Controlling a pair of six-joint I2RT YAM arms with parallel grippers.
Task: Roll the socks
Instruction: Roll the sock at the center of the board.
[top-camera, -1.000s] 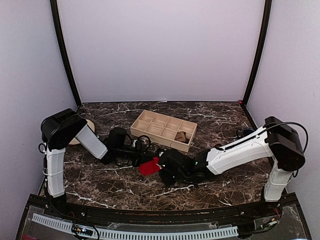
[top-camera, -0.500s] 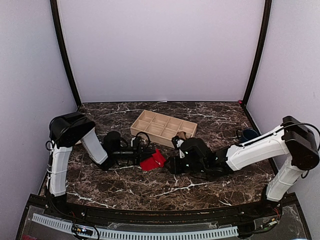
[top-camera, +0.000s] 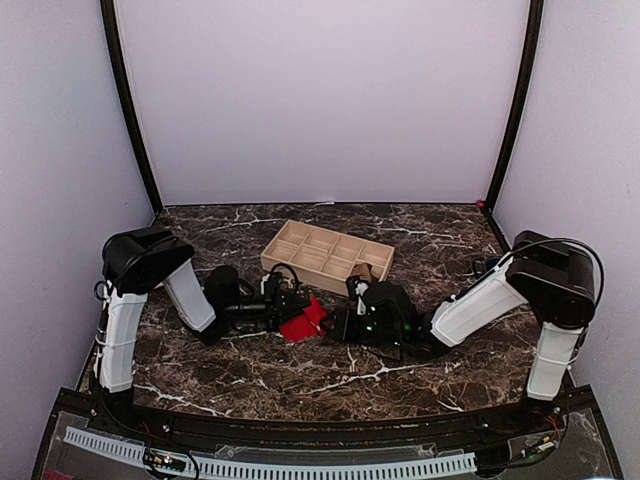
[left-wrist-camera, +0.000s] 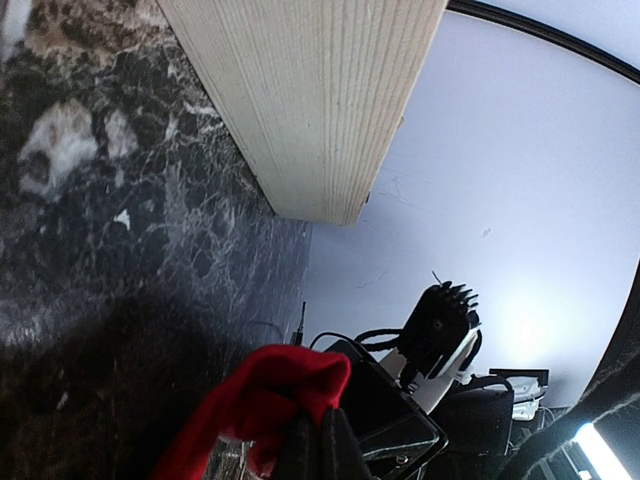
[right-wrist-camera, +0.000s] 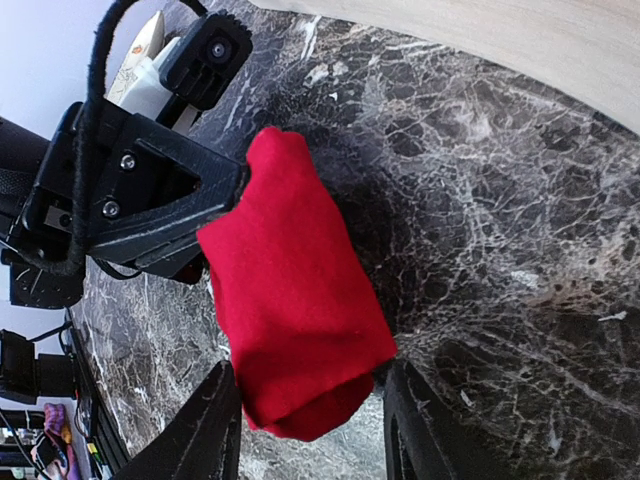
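Left gripper (top-camera: 289, 312): pressed together, pinching one end of red sock (right-wrist-camera: 290, 320)
Right gripper (right-wrist-camera: 312, 428): spread wider than a second ago, flanking its folded end
Meaning: release under way, roll probably unfinished

Red sock (top-camera: 303, 320); black, white-veined table (top-camera: 300, 385); seemingly brown sock (top-camera: 360, 272).

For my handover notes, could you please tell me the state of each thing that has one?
red sock, folded over, one end clamped
brown sock, lying in the right-end compartment of the wooden tray
left gripper, shut on the red sock
right gripper, open, astride the sock's free end
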